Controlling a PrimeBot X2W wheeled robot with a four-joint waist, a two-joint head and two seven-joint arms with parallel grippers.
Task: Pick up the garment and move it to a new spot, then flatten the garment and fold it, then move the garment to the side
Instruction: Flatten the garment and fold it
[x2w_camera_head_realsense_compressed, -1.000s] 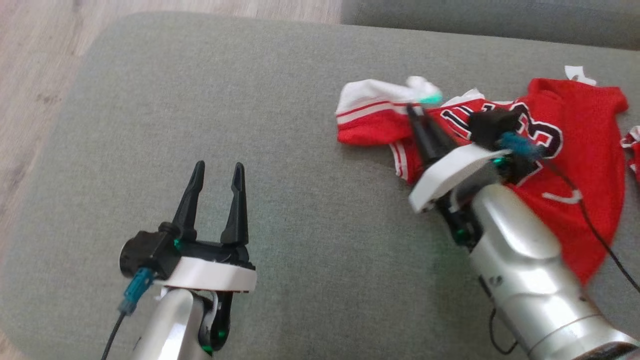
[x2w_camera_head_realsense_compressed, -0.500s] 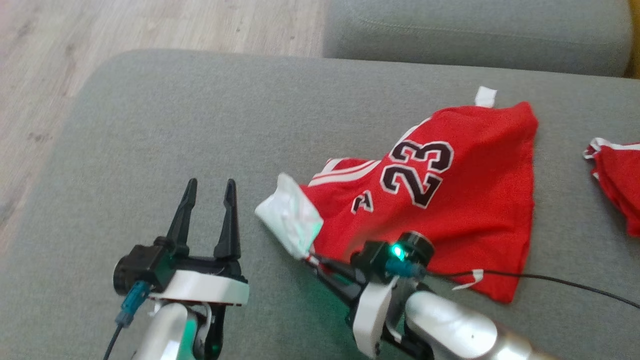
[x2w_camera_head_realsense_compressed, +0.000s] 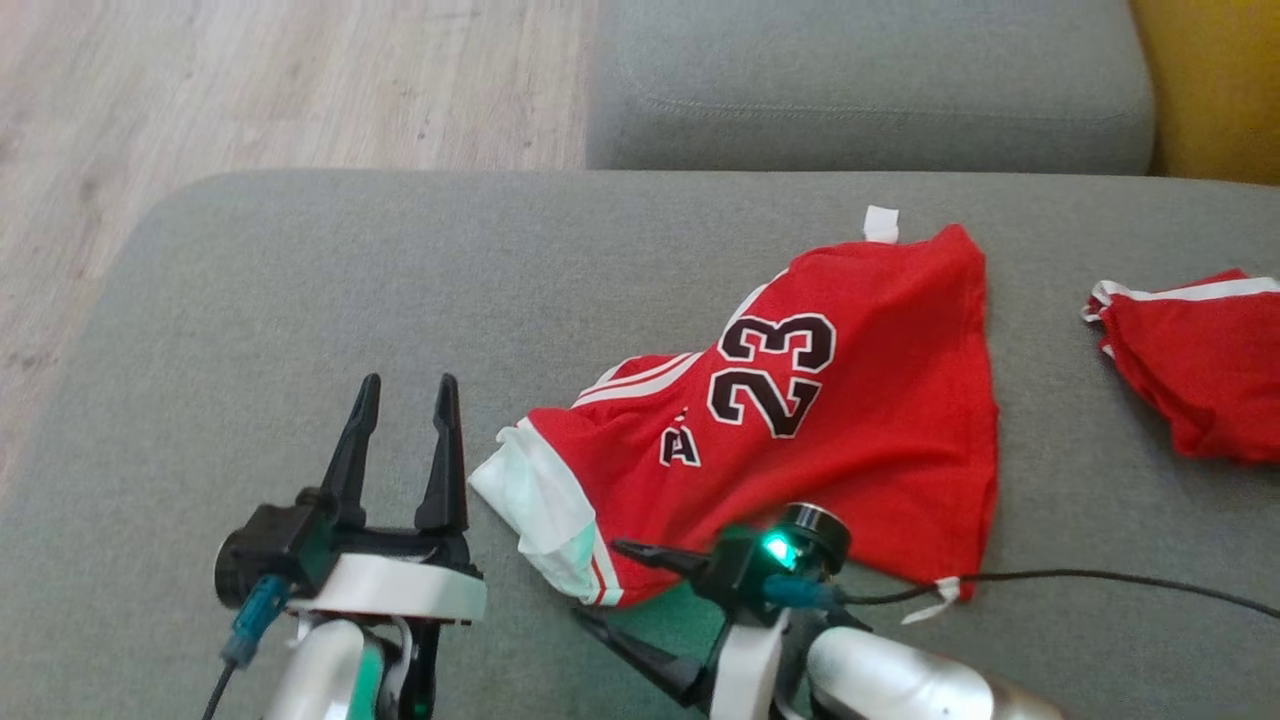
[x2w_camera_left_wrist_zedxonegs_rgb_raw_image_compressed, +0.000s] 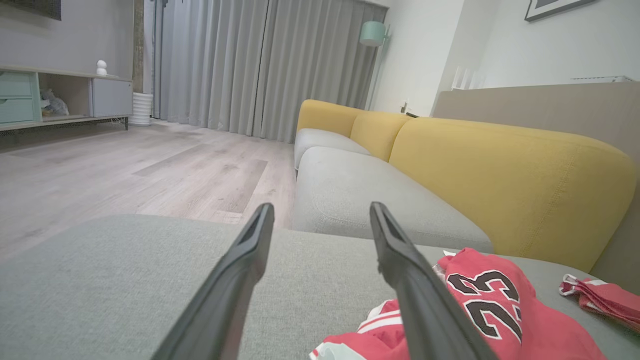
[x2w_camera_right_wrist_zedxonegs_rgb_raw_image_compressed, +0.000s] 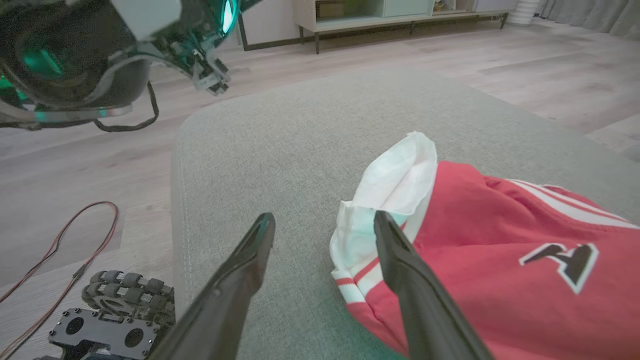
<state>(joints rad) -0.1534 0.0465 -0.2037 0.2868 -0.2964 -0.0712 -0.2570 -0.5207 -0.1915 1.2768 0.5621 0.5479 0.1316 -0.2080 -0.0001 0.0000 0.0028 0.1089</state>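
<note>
The garment is a red jersey with a black "23". It lies crumpled on the grey cushion, its white-lined end turned up at the near left. My right gripper is open at the jersey's near edge, with bare cushion between its fingers. In the right wrist view that gripper has one finger beside the white lining of the jersey. To the jersey's left, my left gripper is open and holds nothing. The left wrist view shows this gripper above the cushion, with the jersey at lower right.
Another red garment lies folded at the cushion's right end. A second grey seat cushion and a yellow backrest lie beyond. Wooden floor lies past the cushion's left edge. My base's wheels and a red cable are below.
My right gripper pulled the jersey across the cushion toward the near left, then let go and opened. The head camera has also shifted. The left gripper stayed open.
</note>
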